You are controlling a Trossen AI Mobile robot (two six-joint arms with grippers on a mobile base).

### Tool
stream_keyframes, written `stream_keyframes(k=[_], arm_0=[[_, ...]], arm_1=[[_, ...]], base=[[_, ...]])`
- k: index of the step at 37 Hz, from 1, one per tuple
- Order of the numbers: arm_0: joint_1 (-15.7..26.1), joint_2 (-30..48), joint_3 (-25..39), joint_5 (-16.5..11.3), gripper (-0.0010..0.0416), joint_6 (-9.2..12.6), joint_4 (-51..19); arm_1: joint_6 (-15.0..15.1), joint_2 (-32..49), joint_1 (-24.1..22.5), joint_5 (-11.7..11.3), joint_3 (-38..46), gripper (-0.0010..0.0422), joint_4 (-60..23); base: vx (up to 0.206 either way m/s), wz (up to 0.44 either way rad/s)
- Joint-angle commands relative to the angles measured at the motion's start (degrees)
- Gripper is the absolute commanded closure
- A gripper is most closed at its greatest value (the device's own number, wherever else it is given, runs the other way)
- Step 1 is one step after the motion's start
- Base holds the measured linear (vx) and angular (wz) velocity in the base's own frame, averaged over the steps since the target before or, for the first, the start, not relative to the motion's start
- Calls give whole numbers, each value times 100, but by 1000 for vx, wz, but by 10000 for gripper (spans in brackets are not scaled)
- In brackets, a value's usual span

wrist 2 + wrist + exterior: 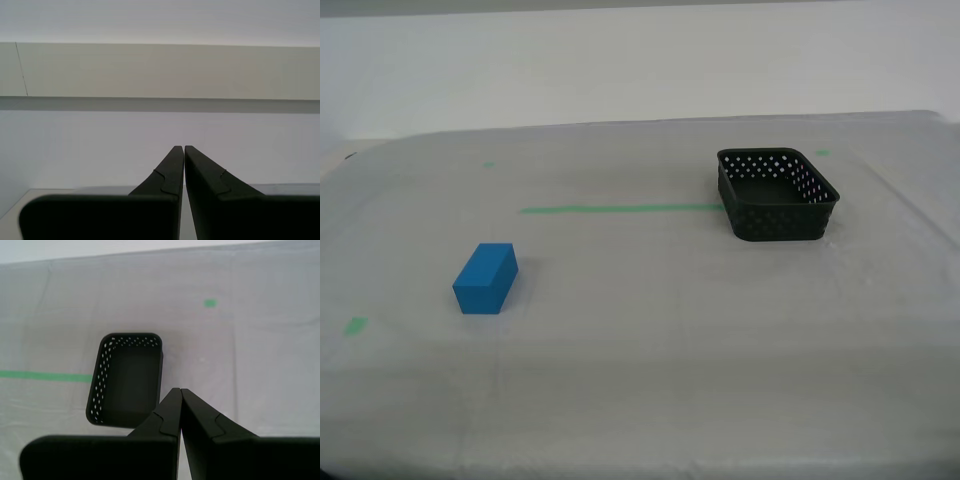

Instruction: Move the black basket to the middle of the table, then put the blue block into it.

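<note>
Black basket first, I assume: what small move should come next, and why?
Probably open my first tool and lower it toward the black basket. The first wrist view shows that tool shut above the table with the empty basket just ahead, while the basket sits toward the exterior view's right and the blue block lies apart, untouched.

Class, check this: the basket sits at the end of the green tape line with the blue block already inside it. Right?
Not quite. The basket is at the line's end, but it is empty; the exterior view shows the block on the table, well apart from it.
</note>
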Motion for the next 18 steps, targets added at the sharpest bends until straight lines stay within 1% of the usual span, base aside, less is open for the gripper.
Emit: stream_keyframes(k=[1, 3, 5, 6, 9, 12, 15, 18], arm_0=[[17, -2, 146, 7, 406, 4, -2], [17, -2, 240, 33, 406, 11, -31], [17, -2, 345, 210, 406, 83, -94], [20, -2, 404, 295, 406, 85, -153], [20, -2, 568, 417, 406, 90, -343], [20, -2, 643, 420, 406, 94, -396], [20, -2, 675, 417, 404, 173, -470], [20, 52, 691, 413, 401, 184, -516]], arm_1=[[11, -2, -2, -4, 2, 412, 31], [9, -2, -2, -4, 2, 412, 31], [11, -2, -2, -4, 2, 412, 31], [11, -2, -2, -4, 2, 412, 31], [11, -2, -2, -4, 2, 412, 31], [11, -2, 0, -2, 2, 412, 31], [11, -2, -2, -4, 2, 412, 31], [9, -2, -2, -4, 2, 412, 31]], base=[[0, 0], [0, 0], [0, 0], [0, 0], [0, 0], [0, 0], [0, 0], [0, 0]])
